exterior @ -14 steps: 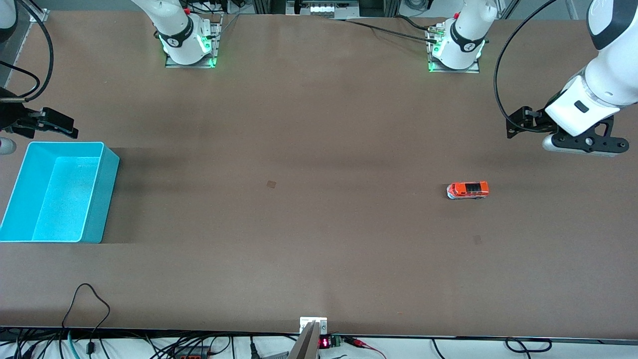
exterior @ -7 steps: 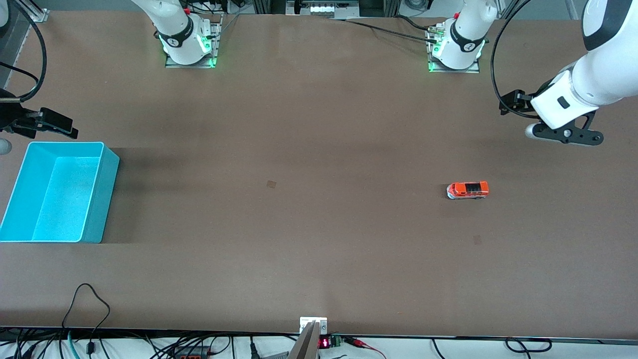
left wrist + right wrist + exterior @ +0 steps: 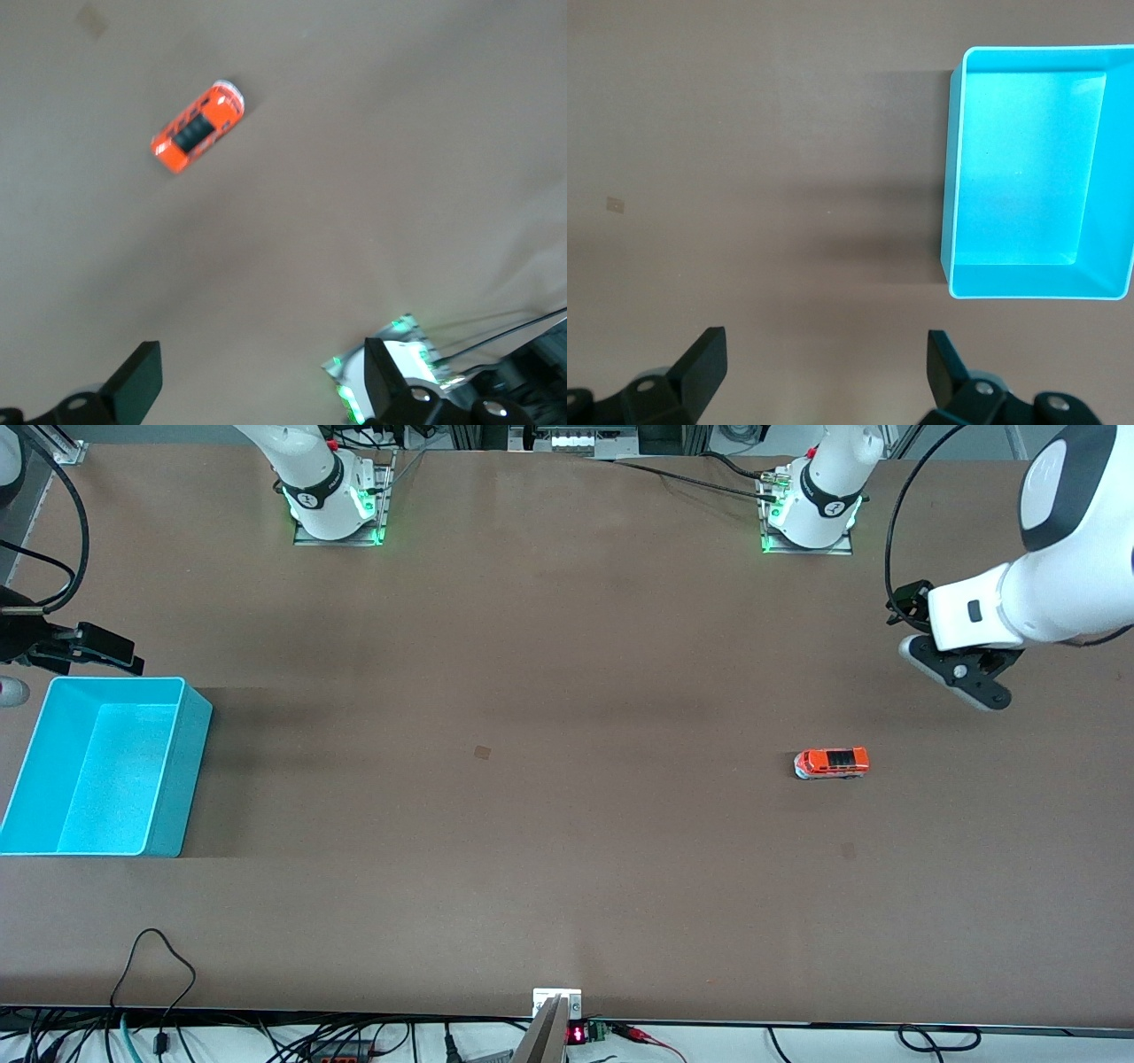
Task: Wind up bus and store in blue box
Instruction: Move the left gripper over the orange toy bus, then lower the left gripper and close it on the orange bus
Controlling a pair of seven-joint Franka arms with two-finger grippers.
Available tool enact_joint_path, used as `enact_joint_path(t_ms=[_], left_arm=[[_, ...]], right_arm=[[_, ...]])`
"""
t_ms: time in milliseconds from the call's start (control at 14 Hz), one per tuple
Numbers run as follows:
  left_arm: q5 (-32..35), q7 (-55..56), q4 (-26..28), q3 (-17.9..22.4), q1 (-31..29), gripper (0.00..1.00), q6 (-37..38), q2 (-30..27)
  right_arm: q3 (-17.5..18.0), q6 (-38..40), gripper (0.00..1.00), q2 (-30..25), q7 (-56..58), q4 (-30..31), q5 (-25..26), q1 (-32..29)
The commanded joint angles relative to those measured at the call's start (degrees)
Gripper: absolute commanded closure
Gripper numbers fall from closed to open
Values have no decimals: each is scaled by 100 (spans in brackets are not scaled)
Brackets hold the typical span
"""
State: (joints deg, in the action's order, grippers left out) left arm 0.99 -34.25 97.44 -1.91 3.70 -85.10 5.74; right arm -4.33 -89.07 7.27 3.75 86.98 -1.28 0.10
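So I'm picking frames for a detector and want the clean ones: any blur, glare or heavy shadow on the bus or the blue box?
Front view: the bus is sharp and evenly lit, and the blue box casts a broad dark shadow toward the table's middle. Left wrist view: the bus looks soft, slightly smeared. Right wrist view: the blue box is crisp with a bright, washed-out floor.

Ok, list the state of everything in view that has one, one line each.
bus: upright on its wheels on the table, toward the left arm's end, untouched.
blue box: upright, open-topped, nothing inside, at the right arm's end of the table.
left pincer: open, holding nothing, in the air over bare table near the bus.
right pincer: open, holding nothing, waiting in the air beside the blue box.
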Motion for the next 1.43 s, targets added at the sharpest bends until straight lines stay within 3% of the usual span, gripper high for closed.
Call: enact_joint_path(t_ms=[0,286,643,1000,1357], left_arm=[[-21,-1158,248,42,-1,0,-785,312],[233,-2425,644,42,-1,0,-2262,918],[682,-3647,767,42,-88,0,-3422,1595],[691,-4141,1987,42,-255,0,-5417,1711],[691,-4221,2059,33,-265,0,-5719,1966]], right_arm=[[20,-5,0,2,-41,-41,-92,-18],[20,-5,0,2,-41,-41,-109,-45],[20,-5,0,11,-59,-41,-118,-53],[55,39,0,2,-59,-41,-92,17],[64,39,0,-7,-41,-41,-92,34]])
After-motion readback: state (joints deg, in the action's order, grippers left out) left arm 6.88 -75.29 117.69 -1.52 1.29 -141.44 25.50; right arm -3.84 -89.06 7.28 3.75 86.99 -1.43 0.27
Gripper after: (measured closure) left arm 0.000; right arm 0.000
